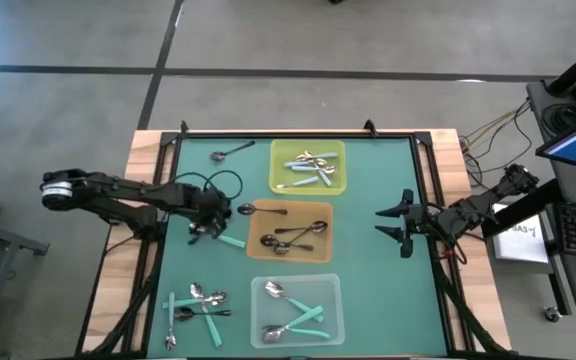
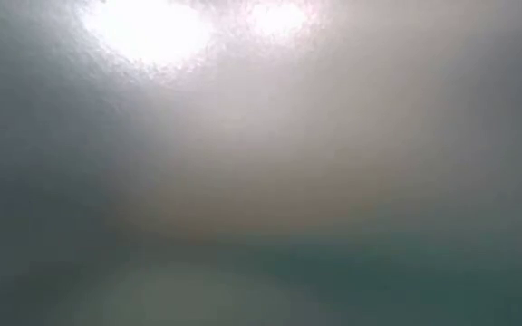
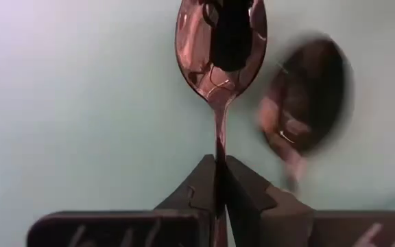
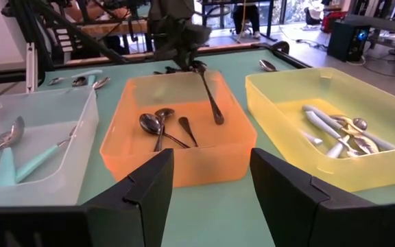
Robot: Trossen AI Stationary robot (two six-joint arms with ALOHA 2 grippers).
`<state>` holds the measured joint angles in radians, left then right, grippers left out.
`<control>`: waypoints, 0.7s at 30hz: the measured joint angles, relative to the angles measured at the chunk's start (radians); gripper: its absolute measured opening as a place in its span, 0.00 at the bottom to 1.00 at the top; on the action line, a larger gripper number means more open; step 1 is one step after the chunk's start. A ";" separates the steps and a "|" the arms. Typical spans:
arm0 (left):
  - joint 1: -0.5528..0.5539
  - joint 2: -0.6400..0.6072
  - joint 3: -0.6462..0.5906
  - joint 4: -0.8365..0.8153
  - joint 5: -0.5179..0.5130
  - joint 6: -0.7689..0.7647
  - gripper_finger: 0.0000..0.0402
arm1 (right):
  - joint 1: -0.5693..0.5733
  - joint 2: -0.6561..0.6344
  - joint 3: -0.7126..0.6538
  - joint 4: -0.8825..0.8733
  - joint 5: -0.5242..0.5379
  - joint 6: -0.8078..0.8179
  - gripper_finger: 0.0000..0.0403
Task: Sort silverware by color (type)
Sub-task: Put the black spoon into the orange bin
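Observation:
My left gripper (image 1: 206, 222) is over the green mat just left of the orange tray (image 1: 258, 248), shut on a dark shiny spoon (image 3: 221, 41). In the high view the gripper hides that spoon. A blurred dark spoon (image 3: 307, 96) lies on the mat beside it. Another dark spoon (image 1: 260, 210) lies across the orange tray's left rim, also seen as the dark spoon (image 4: 210, 92) in the right wrist view. My right gripper (image 1: 400, 225) waits open over the mat, right of the orange tray (image 4: 177, 154). The low view is fogged and shows nothing. My left gripper pinches the dark spoon's thin handle (image 3: 219, 147) between its two fingers (image 3: 249, 189). The spoon runs along the fingers, and its bowl (image 3: 221, 41) stands out beyond the tips over the mat. Whether the bowl touches the mat I cannot tell.
Three trays stand in a row down the mat's middle. The yellow tray (image 1: 336, 150) holds light blue and silver spoons, the orange one dark spoons, the clear tray (image 1: 263, 322) silver and teal ones. Loose spoons lie at the far left (image 1: 230, 152) and near left (image 1: 196, 300). A teal handle (image 1: 231, 241) lies by my left gripper.

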<state>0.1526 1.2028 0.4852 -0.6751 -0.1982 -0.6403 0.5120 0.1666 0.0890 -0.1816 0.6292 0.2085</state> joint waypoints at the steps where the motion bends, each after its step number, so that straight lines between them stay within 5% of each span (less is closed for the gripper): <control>1: 0.001 -0.005 0.006 -0.008 -0.028 -0.006 0.01 | 0.000 0.000 0.000 -0.001 0.000 0.000 0.46; 13: -0.043 -0.038 0.230 -0.085 -0.109 0.029 0.00 | 0.000 0.000 0.000 0.000 0.000 0.000 0.46; 21: -0.119 0.101 0.475 -0.085 -0.185 0.155 0.00 | 0.000 0.000 0.000 0.000 0.000 0.000 0.46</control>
<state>0.0335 1.3040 0.9602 -0.7602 -0.3836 -0.4850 0.5118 0.1665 0.0891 -0.1818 0.6292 0.2085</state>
